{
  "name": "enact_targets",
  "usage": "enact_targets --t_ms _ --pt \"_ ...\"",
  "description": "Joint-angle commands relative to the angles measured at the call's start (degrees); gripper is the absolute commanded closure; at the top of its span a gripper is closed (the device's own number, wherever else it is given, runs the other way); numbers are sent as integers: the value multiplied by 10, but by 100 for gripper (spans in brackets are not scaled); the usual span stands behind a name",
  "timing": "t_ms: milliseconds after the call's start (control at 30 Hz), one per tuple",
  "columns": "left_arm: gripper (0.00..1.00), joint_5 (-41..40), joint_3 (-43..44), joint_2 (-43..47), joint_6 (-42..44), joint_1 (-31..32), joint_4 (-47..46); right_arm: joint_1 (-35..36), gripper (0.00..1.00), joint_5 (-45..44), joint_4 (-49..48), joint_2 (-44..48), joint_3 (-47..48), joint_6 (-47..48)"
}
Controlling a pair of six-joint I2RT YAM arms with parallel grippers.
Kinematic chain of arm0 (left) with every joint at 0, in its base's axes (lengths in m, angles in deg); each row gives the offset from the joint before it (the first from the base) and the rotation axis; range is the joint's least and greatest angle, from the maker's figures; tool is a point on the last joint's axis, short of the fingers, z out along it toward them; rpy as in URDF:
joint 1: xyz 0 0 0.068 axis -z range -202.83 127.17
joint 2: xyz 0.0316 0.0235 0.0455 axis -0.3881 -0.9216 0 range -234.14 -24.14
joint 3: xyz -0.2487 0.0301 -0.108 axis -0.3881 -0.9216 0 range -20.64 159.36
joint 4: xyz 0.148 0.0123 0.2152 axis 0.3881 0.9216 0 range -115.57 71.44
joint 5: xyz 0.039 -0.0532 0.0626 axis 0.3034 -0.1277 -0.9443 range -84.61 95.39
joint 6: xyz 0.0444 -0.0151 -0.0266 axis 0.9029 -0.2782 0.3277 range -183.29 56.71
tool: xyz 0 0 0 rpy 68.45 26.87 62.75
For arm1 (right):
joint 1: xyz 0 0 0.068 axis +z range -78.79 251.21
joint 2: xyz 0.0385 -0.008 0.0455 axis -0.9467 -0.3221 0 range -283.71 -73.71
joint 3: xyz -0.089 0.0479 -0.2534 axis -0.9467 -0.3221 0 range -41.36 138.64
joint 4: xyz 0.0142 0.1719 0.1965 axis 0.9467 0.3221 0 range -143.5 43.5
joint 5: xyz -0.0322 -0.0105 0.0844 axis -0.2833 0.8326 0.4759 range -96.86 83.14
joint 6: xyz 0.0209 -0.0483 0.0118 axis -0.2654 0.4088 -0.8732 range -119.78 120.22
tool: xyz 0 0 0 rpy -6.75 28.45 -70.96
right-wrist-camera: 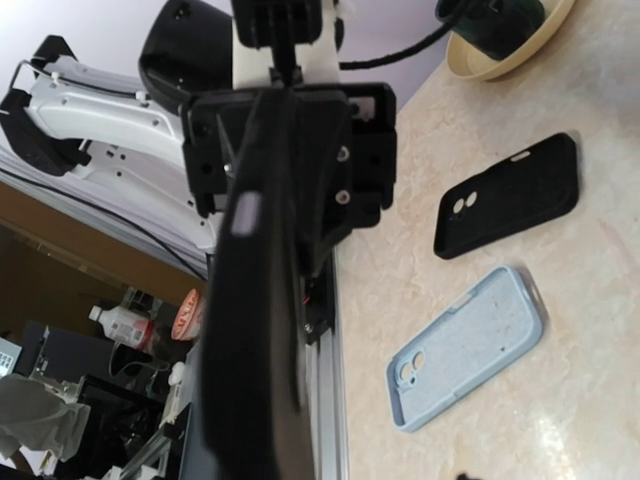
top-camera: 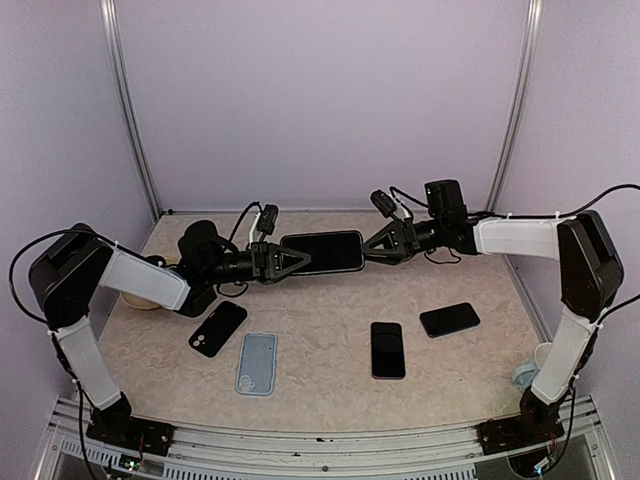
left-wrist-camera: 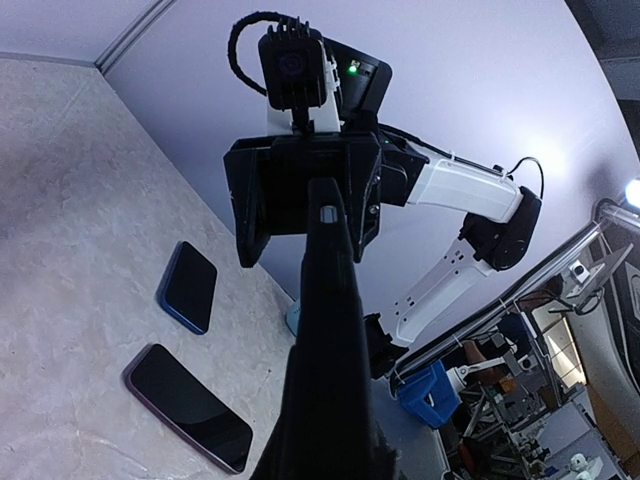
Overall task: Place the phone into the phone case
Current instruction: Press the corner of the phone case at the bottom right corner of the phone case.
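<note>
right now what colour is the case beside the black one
Light blue case; best in right wrist view.

Setting: robotics lab, enclosed test cell.
Evidence: left arm (top-camera: 140,275) and right arm (top-camera: 520,238), both robotic, bolted at the near edge of a marble-patterned table (top-camera: 320,395). Plain lilac walls (top-camera: 320,100) stand on three sides, with aluminium posts (top-camera: 130,120) at the far corners. Slotted aluminium rail (top-camera: 320,440) along the near edge; loose cable (top-camera: 610,190).
Beyond the cell, per wrist views: blue bin (left-wrist-camera: 430,392), metal framing (left-wrist-camera: 520,300), clutter including a bottle (right-wrist-camera: 116,322).
</note>
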Motion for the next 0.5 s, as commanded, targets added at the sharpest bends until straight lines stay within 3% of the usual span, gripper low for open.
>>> enact_targets --t_ms 0,300,467 --pt "100 -13 -7 33 4 -5 -52 11 45 -6 -18 26 -12 -2" --pt "100 -17 -10 33 2 -5 -57 32 48 -8 -15 25 -15 8" --pt "100 -21 -13 32 2 -7 -57 38 56 -5 -10 24 -12 15"
